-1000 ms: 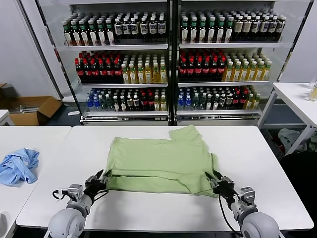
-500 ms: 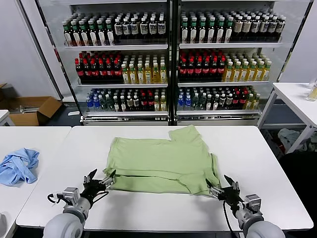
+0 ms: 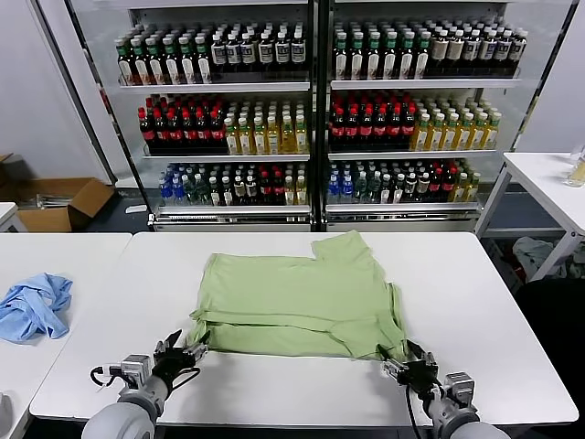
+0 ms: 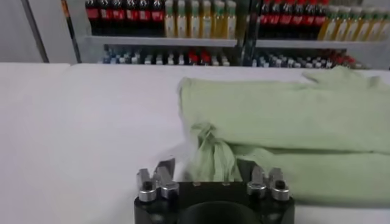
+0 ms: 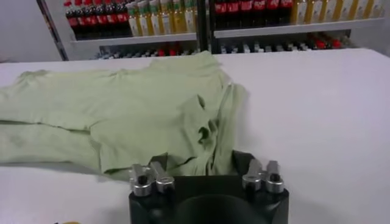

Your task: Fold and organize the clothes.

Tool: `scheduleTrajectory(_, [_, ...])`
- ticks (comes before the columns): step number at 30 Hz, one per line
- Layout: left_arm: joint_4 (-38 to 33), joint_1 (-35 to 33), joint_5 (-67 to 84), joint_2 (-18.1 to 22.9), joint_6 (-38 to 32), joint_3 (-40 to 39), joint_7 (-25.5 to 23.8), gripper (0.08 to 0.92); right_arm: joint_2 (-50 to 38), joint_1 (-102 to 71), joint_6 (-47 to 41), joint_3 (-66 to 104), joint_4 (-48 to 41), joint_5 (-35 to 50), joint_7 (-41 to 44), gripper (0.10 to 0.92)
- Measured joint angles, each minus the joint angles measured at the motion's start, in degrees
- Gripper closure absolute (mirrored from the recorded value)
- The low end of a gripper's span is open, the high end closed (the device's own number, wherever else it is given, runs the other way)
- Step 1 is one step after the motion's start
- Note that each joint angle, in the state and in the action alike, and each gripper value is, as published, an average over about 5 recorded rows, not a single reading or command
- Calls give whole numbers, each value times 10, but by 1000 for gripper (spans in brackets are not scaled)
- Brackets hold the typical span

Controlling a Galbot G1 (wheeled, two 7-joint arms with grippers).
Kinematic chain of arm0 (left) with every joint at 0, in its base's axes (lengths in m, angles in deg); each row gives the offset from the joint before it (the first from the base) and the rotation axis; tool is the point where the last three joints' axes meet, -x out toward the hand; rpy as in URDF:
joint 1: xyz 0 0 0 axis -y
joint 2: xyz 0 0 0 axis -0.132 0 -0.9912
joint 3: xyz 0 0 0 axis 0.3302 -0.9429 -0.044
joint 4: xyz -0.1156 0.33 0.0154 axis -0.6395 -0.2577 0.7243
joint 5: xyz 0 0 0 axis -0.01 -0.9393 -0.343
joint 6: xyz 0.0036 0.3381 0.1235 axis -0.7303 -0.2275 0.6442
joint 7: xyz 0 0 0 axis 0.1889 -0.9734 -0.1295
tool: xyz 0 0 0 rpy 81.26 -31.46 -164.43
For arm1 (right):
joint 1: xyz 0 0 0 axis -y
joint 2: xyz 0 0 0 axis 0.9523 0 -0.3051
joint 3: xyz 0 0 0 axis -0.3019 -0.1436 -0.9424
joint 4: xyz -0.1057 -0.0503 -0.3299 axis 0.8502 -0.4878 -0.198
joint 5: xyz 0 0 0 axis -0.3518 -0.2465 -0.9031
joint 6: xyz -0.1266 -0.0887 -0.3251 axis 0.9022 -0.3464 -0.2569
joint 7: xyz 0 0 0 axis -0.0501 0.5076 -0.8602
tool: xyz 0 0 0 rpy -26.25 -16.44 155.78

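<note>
We are looking down at a light green short-sleeved cotton shirt (image 3: 297, 306) that is lying partly folded near the middle of a white rectangular table (image 3: 475, 302), its near hem doubled over into a long band along the side closest to us. Our left gripper (image 3: 187, 352) is sitting low at the shirt's near left corner, and the left wrist view is showing a bunched tuft of green cloth (image 4: 210, 161) running in between its fingers (image 4: 161, 176); we are about to pinch that corner. Our right gripper (image 3: 413, 368) is sitting at the near right corner, and the right wrist view is showing a gathered fold of the same cloth (image 5: 204, 143) reaching down between its fingers (image 5: 152, 176), and we are about to grip there too. Both corners are puckering where we are about to grip them, while the rest of the shirt is lying flat.

A crumpled light blue garment (image 3: 35, 306) is resting on a neighbouring white table (image 3: 82, 251) to our left, well apart from the shirt. Glass-fronted shelves of bottled drinks (image 3: 311, 119) are standing behind the tables.
</note>
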Motion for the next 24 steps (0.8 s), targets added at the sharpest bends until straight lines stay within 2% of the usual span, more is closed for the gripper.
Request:
scheduleTrajectory(12, [-1,-4,-8,3,12,-6,3,810,-2,-4,4,-2,1,2,4,852])
scheduleTrajectory(16, [-8,-10,-9,1,14,-5,5,899,-6,-12,3,3,9,2,7,877])
scheduleTrajectory(24, [-47,-55,-11,-11,10,7,10,916,-18,-48,2,24,44,-5,14,877])
